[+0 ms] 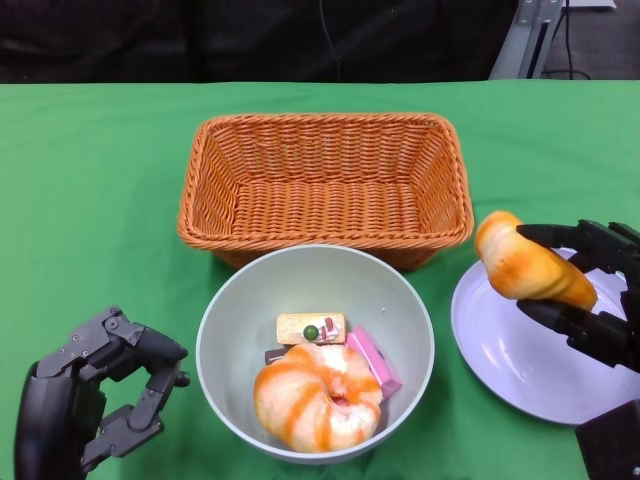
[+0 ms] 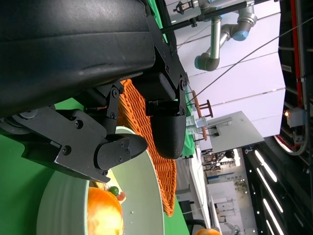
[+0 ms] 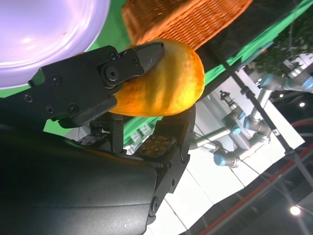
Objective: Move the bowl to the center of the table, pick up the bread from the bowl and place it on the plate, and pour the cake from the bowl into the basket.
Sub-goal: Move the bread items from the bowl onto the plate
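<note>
- head view: right robot hand (image 1: 585, 290) grips the bread (image 1: 530, 265) above the plate (image 1: 500, 350) – lower it to the plate's middle before letting go; left robot hand (image 1: 105, 395) holds nothing, fingers shut, beside the bowl (image 1: 235, 320) on the bench (image 1: 90, 180)
- right wrist view: fingers (image 3: 124, 63) clamp the bread; plate largely cut off
- left wrist view: basket (image 2: 168, 181) half hidden – the bowl's contents barely show

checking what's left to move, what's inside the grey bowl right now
The grey bowl holds a round glazed bread, a tan cake slice with a green topping and a pink cake piece. A dark piece shows beside the bread; the bread covers whatever lies under it.
</note>
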You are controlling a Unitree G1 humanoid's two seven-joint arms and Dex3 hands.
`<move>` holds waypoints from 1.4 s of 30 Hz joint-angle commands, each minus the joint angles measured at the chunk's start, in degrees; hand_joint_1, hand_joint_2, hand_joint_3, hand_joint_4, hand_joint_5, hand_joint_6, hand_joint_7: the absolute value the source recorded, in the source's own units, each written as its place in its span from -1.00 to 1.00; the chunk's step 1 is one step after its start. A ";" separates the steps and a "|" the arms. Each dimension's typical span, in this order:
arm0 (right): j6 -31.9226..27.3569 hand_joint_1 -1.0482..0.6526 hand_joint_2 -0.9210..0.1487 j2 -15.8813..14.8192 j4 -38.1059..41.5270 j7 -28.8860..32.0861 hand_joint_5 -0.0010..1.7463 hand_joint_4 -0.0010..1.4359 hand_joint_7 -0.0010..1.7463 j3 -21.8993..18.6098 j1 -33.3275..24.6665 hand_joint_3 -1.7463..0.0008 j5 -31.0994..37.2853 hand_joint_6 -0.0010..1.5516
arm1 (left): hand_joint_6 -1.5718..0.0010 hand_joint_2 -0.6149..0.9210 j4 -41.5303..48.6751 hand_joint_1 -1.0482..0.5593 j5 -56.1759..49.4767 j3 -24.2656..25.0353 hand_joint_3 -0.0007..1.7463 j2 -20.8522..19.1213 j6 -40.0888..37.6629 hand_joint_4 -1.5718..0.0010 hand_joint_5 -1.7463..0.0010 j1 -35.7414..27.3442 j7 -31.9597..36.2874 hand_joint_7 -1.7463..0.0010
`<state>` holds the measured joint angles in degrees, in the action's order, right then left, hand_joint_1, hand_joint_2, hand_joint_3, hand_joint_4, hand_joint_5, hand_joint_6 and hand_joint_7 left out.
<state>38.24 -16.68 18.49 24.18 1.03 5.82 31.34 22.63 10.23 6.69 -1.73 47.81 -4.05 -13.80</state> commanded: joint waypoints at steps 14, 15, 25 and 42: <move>3.31 0.06 -0.82 -6.29 12.82 21.93 0.27 0.28 -0.36 7.70 4.69 0.99 18.30 0.38 | 0.02 0.78 0.07 0.25 -0.21 0.57 -0.23 -0.88 0.82 0.08 -0.68 -0.53 -0.49 -0.33; 3.38 0.05 -0.82 -6.52 14.18 23.45 0.26 0.28 -0.36 8.46 5.21 0.99 18.93 0.38 | 0.01 0.79 0.17 0.25 -0.51 0.63 -0.23 -0.84 1.12 0.07 -0.68 -0.49 -0.32 -0.33; 0.18 0.03 -0.83 -7.35 25.76 35.85 0.15 0.33 -0.45 15.69 10.13 0.99 23.86 0.42 | 0.03 0.76 -0.79 0.27 0.67 0.43 -0.16 -0.87 0.48 0.08 -0.66 -1.26 -1.23 -0.34; -5.49 0.04 -0.87 -8.34 30.32 34.03 0.31 0.14 -0.48 20.59 12.37 0.99 21.46 0.35 | 0.02 0.75 -0.37 0.26 0.38 0.48 -0.16 -0.98 0.38 0.07 -0.66 -1.08 -1.24 -0.33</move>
<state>33.46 -23.52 49.06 58.81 21.59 18.05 53.95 22.46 10.27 6.85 -1.81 48.49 -5.14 -14.87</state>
